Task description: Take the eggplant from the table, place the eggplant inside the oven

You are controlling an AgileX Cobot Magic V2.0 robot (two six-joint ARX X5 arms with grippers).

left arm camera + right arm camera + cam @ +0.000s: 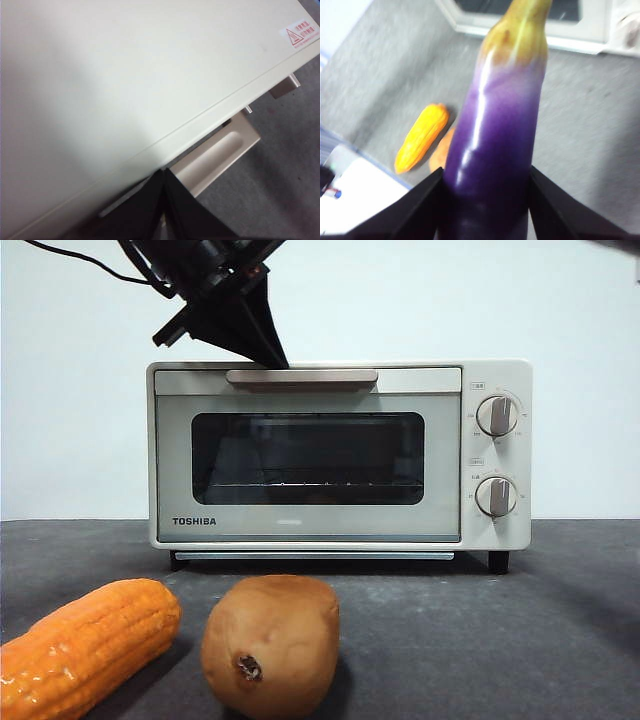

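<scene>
My right gripper [486, 170] is shut on the eggplant [495, 140], glossy purple with a yellow-green stem end. It holds the eggplant in the air over the grey table [580, 125], stem end toward the oven [590, 30]. The front view does not show the eggplant. There the cream Toshiba oven [310, 530] stands with its glass door closed. My left gripper [272, 358] comes down from the upper left, its black tip at the beige handle [300, 376]. In the left wrist view that gripper [164, 175] is shut, its tip at the oven top's front edge beside the handle [215, 160].
An orange corn cob [90, 640] and a tan pear [270, 645] lie on the table [480, 640] in front of the oven. The corn cob [422, 135] and a sliver of the pear [439, 152] also show below the eggplant. Two knobs [497, 415] sit on the oven's right side.
</scene>
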